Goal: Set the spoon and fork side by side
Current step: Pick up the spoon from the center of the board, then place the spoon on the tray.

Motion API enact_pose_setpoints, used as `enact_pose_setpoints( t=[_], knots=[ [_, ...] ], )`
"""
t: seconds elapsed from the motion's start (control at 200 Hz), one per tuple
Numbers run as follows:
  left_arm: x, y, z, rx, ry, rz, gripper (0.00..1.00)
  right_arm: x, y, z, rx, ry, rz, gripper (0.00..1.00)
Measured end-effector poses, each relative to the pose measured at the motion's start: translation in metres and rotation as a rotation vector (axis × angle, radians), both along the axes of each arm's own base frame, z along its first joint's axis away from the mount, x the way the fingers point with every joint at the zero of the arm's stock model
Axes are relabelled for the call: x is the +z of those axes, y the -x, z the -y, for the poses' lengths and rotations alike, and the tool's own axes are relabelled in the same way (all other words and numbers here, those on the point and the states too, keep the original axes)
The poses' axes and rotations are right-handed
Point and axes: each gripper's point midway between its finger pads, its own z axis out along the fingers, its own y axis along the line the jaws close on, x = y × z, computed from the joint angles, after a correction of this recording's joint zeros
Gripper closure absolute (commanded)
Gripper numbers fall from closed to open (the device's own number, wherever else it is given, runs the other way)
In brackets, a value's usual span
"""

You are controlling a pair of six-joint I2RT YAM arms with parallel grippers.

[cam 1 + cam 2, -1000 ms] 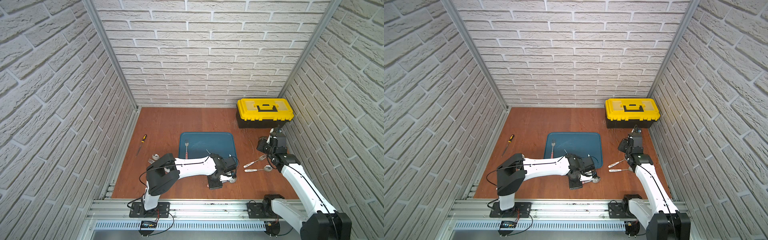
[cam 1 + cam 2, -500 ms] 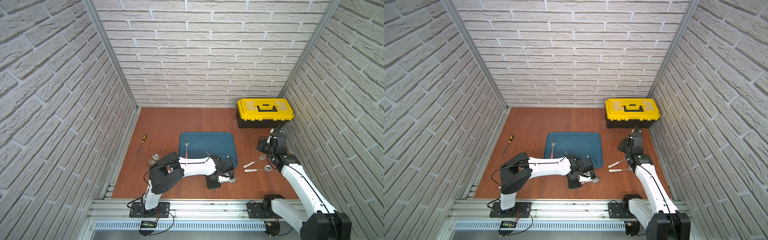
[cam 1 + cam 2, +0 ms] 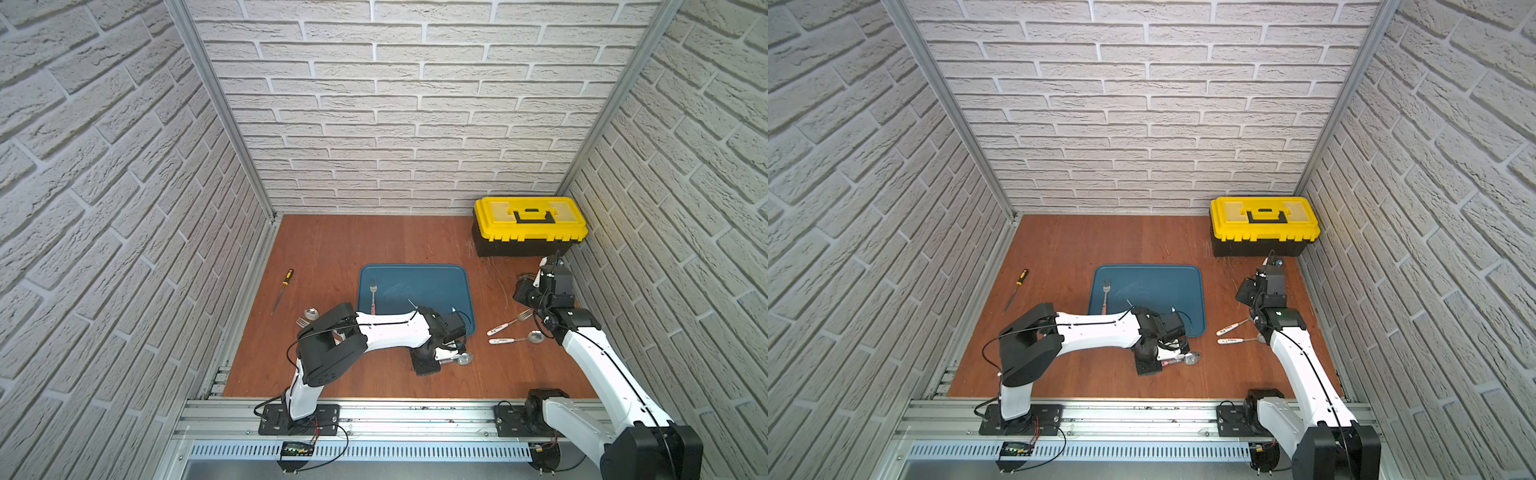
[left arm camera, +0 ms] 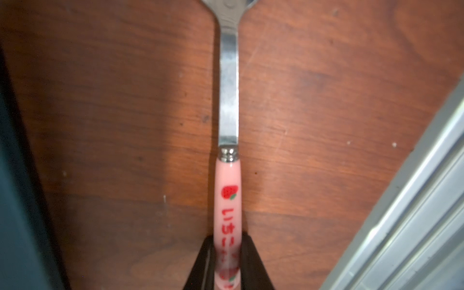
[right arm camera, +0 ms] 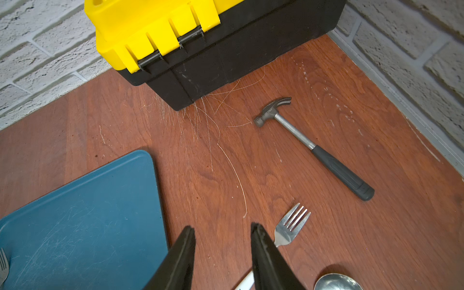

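Only the left wrist view shows the left gripper (image 4: 228,242) clamped on the spoon (image 4: 229,100), at its pink handle; the right gripper (image 5: 222,229) stands apart, empty.

White brick-pattern panels close this space in on three sides: a back wall (image 3: 415,104), a left wall (image 3: 104,187) and a right wall (image 3: 706,187). Slim aluminium posts (image 3: 220,108) run up both back corners where the panels meet. The floor (image 3: 353,249) is a reddish-brown board with wood grain. Near the far right corner it carries fine pale scratches (image 5: 208,120). A grey metal strip (image 5: 391,82) edges it along the foot of the right wall. At the near side lies an aluminium rail (image 3: 415,415), with a slotted vent panel (image 3: 395,451) just below it. The light is bright and even, and the shadows are soft.
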Motion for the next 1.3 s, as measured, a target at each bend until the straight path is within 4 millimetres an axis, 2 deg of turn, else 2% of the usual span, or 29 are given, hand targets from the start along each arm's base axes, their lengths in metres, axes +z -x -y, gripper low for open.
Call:
enact_pose_setpoints(
  t=[0.2, 0.415, 0.705, 0.805, 0.96, 1.05, 1.14, 1.3],
  knots=[
    [0.000, 0.000, 0.000, 0.006, -0.001, 0.001, 1.00, 0.000, 0.000, 0.000, 0.000, 0.000, 0.000, 0.59],
    [0.006, -0.002, -0.004, 0.023, -0.018, 0.043, 1.00, 0.000, 0.000, 0.000, -0.001, 0.000, 0.000, 0.59],
    [0.056, -0.030, -0.010, 0.139, 0.051, 0.203, 1.00, 0.000, 0.000, 0.001, -0.004, -0.001, 0.001, 0.60],
    [0.060, -0.053, -0.026, 0.295, 0.026, 0.227, 1.00, 0.001, -0.001, 0.001, -0.007, -0.003, 0.007, 0.60],
    [0.063, -0.099, -0.075, 0.699, -0.025, 0.246, 1.00, 0.003, -0.003, 0.001, -0.005, -0.007, 0.017, 0.61],
    [0.066, -0.115, -0.098, 0.887, -0.035, 0.261, 1.00, 0.003, -0.003, 0.000, 0.000, -0.011, 0.020, 0.62],
    [0.071, -0.120, -0.105, 1.013, -0.019, 0.262, 1.00, 0.004, -0.004, -0.001, 0.003, -0.014, 0.023, 0.62],
    [0.075, -0.122, -0.102, 1.191, 0.029, 0.250, 1.00, 0.004, -0.004, -0.001, 0.006, -0.017, 0.023, 0.63]
  ],
)
